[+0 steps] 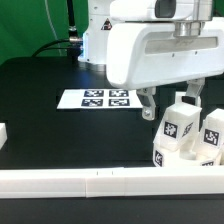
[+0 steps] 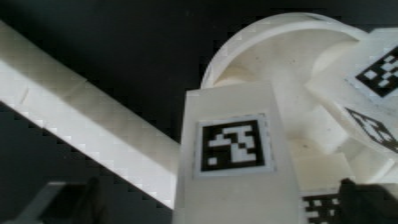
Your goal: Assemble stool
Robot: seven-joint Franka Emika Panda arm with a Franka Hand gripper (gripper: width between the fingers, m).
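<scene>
gripper above black table, finger gap: wide open

front rail and legs partly hide the stool disc in the exterior view; legs cluster at that view's right, one cut off; marker board well apart; rail in front

Two small white block legs stand clustered near the bench's front edge, toward the exterior view's right corner, just behind the long front border. Each bears a black-and-white square tag on a side face. The first leg stands tallest in the group, slightly tilted; a second leg leans just beside it, touching or nearly so; the round white seat disc sits lower, in front. In the wrist view one leg rises upright against the round white seat disc — thick, curved rim showing — with two more tagged faces at the edge.
</scene>
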